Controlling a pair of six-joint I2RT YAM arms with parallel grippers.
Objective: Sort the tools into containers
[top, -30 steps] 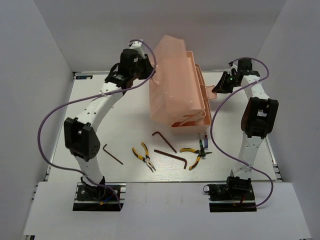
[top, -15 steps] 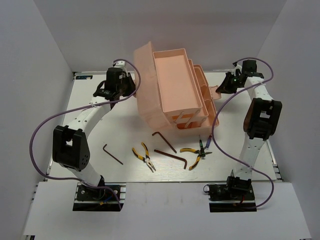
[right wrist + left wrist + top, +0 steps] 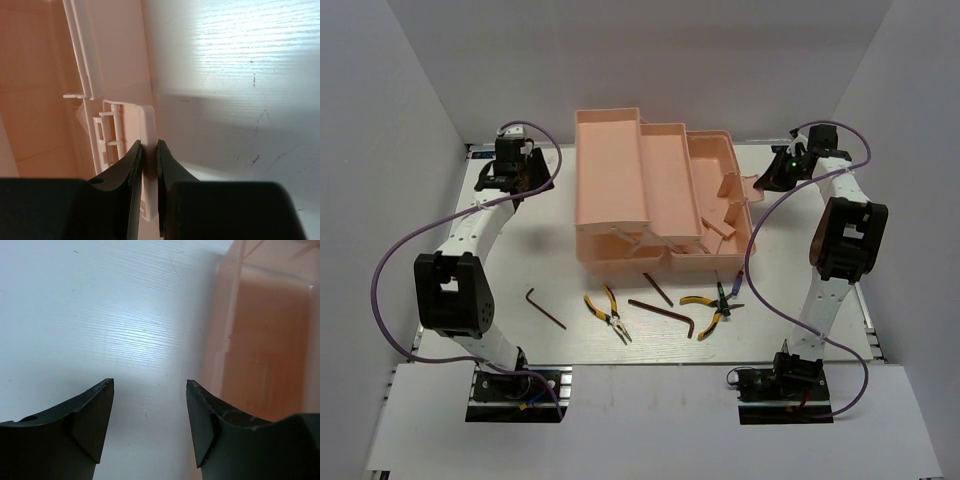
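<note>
The salmon-pink toolbox [image 3: 715,215] stands open at the table's back, its tiered trays [image 3: 608,165] fanned out to the left. On the table in front lie three dark hex keys [image 3: 545,307] [image 3: 658,288] [image 3: 665,316], two yellow-handled pliers [image 3: 608,312] [image 3: 705,310] and small screwdrivers [image 3: 725,290]. My left gripper [image 3: 512,175] [image 3: 150,382] is open over bare table just left of the toolbox wall [image 3: 260,340], holding nothing. At the box's right side my right gripper [image 3: 760,182] [image 3: 150,145] is shut on the side latch [image 3: 145,120].
White walls enclose the table on three sides. The table [image 3: 520,260] shows bare between the left arm and the tools. Purple cables loop from both arms.
The lid and trays swung over to the left and the toolbox now lies fully open. My left gripper let go, opened and drew back to the left. The right gripper kept its grip.
</note>
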